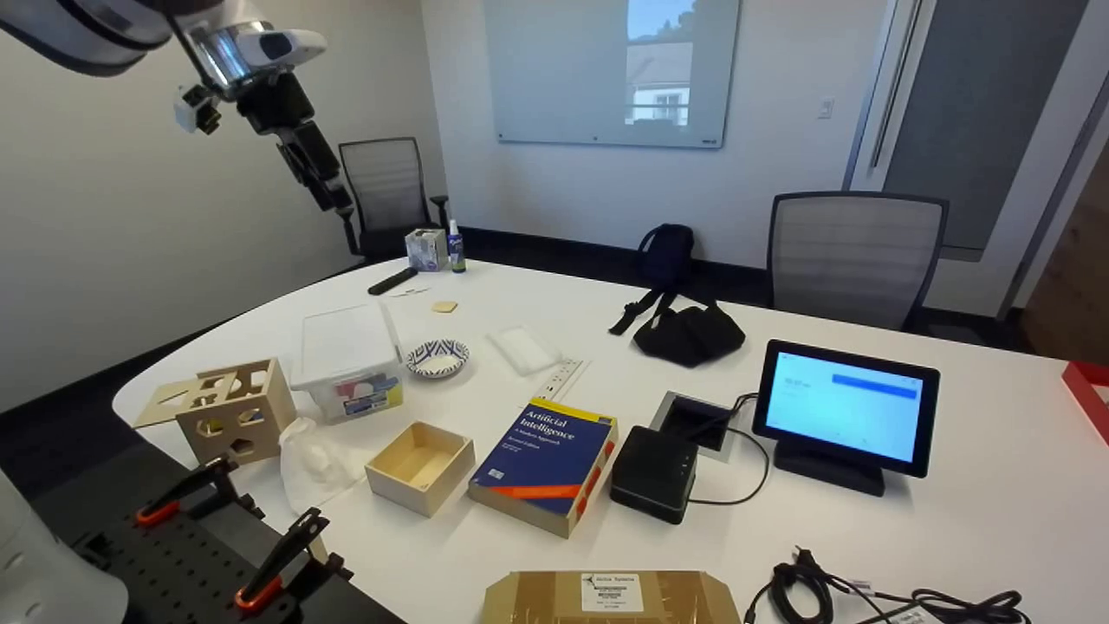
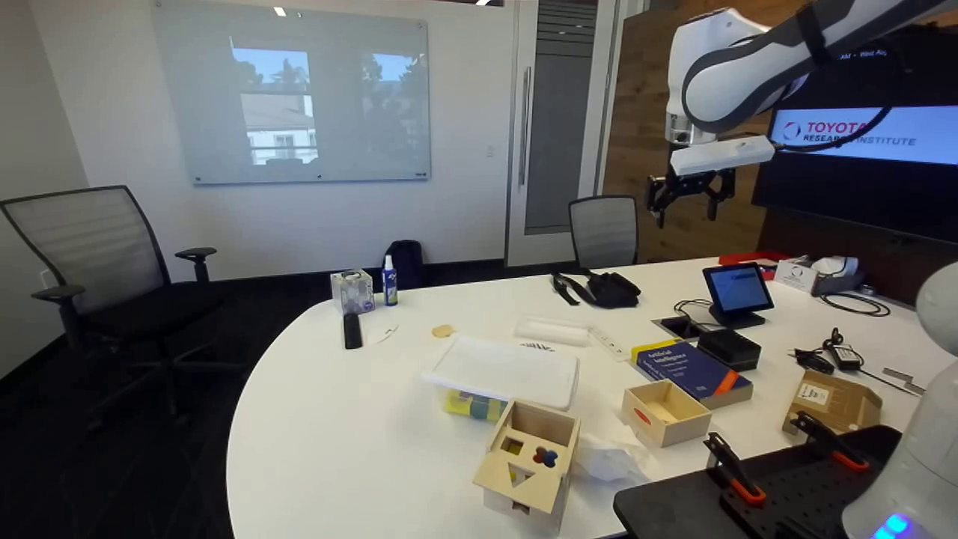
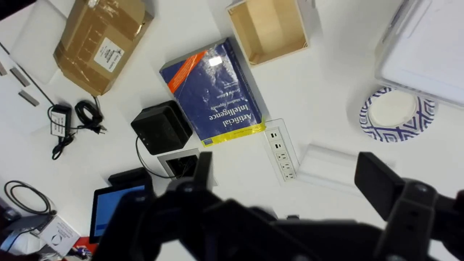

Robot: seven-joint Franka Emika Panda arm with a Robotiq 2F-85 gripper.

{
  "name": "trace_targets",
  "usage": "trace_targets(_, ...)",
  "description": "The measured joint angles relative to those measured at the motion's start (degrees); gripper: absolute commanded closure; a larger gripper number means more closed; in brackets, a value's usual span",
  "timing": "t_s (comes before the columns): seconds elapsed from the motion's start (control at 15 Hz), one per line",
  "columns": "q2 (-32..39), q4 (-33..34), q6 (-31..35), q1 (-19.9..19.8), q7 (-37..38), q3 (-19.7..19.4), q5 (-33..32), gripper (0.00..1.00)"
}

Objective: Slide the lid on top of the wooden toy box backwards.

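Note:
The wooden toy box [image 1: 279, 414] is a pale cube with shape cut-outs, on the near left part of the table in an exterior view. It also shows at the table's near edge in an exterior view [image 2: 566, 471]. Its lid [image 2: 500, 473], a thin panel with square, clover and triangle holes, lies partly slid off. It overhangs one side, leaving part of the top open; the overhang also shows in an exterior view [image 1: 158, 407]. Coloured pieces show inside. My gripper [image 3: 288, 168] [image 2: 685, 213] is open and empty, high above the table and well away from the box. The wrist view does not show the box.
A white plastic container [image 1: 346, 342] stands close beside the toy box. Crumpled white plastic [image 1: 316, 464], a shallow wooden box [image 1: 420, 468], a thick blue book [image 1: 541, 455] and a patterned bowl [image 1: 437, 358] are nearby. Clamps [image 1: 282, 559] stick up at the robot's base plate.

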Motion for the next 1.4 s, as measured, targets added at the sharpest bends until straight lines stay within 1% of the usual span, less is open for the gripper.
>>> trace_targets(0.13, 0.4, -2.6, 2.4, 2.1, 6.6, 2.0, 1.4, 0.0)
trace_targets(0.27, 1.3, -5.1, 5.0, 4.2, 14.1, 4.8, 2.1, 0.0)
trace_targets(0.47, 4.5, -7.4, 9.2, 7.1, 24.7, 9.3, 2.1, 0.0)
trace_targets(0.67, 10.3, -7.2, 13.4, 8.7, 33.5, 13.2, -0.3, 0.0)
trace_targets(0.8, 15.6, -5.9, 15.6, 9.5, 38.4, 14.6, -3.8, 0.0)
trace_targets(0.93, 21.8, -3.4, 16.2, 10.7, 42.2, 14.5, -7.8, 0.0)
trace_targets(1.07, 28.5, -0.1, 16.2, 12.8, 44.7, 12.9, -11.5, 0.0)
trace_targets(1.2, 35.3, 3.7, 16.2, 16.4, 45.7, 10.0, -13.4, 0.0)
trace_targets(1.4, 44.7, 10.0, 16.2, 23.0, 45.7, 5.0, -13.4, 0.0)
